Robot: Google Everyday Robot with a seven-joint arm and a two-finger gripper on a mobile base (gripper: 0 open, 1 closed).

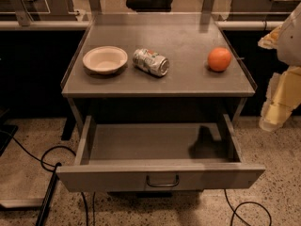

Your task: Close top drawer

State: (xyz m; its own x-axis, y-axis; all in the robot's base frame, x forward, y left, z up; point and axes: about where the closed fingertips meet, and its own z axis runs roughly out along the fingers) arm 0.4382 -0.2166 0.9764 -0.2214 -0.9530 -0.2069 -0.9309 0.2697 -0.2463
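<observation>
The top drawer point(99, 177) sits pulled out at lower centre, its long axis running left to right and its handle point(162, 181) facing the bottom edge. The gripper point(277, 102) hangs at the right edge, apart from the drawer; it is spread open.

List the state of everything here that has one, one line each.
top drawer: pulled out, empty.
bowl: upright, empty, on the cabinet top.
can: lying on its side, dented.
orange: whole, resting on the cabinet top.
gripper: raised at the right, apart from the drawer.
</observation>
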